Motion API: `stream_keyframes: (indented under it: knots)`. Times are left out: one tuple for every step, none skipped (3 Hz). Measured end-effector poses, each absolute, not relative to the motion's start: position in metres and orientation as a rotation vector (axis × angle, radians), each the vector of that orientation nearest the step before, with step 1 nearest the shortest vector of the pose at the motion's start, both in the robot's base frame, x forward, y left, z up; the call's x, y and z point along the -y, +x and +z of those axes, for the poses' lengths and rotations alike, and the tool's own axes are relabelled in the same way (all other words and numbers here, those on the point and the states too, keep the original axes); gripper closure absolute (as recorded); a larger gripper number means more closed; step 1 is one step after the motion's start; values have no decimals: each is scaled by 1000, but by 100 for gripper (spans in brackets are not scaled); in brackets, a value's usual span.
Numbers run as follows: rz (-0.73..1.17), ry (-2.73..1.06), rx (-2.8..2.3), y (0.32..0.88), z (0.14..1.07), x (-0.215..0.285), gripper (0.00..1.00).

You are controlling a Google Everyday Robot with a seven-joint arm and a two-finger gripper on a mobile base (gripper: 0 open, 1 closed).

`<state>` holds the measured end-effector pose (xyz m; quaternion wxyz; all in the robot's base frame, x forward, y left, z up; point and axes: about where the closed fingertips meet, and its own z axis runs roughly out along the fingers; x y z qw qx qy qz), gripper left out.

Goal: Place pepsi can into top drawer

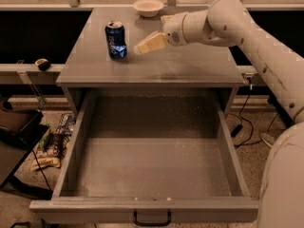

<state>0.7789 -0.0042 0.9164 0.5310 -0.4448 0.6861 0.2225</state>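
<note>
The pepsi can [115, 40], dark blue with a silver top, stands upright on the grey cabinet top [180, 65], at its left side. The gripper [145, 45] reaches in from the right on the white arm and sits just right of the can, a short gap away, above the cabinet top. The top drawer [147, 160] is pulled fully out below, with a speckled grey floor and a black handle [152, 219] on its front panel. Nothing lies inside it.
A cream bowl [148, 6] sits at the back of the cabinet top. A small dark object [42, 63] rests on a ledge to the left. Bags and clutter [50, 146] lie on the floor at left, cables [247, 122] at right.
</note>
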Motion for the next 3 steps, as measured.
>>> stream_keyframes:
  knots:
    - [533, -1057, -1631, 779, 915, 2, 0]
    - [548, -1060, -1612, 780, 915, -4, 0]
    - [596, -1065, -1550, 784, 916, -22, 0]
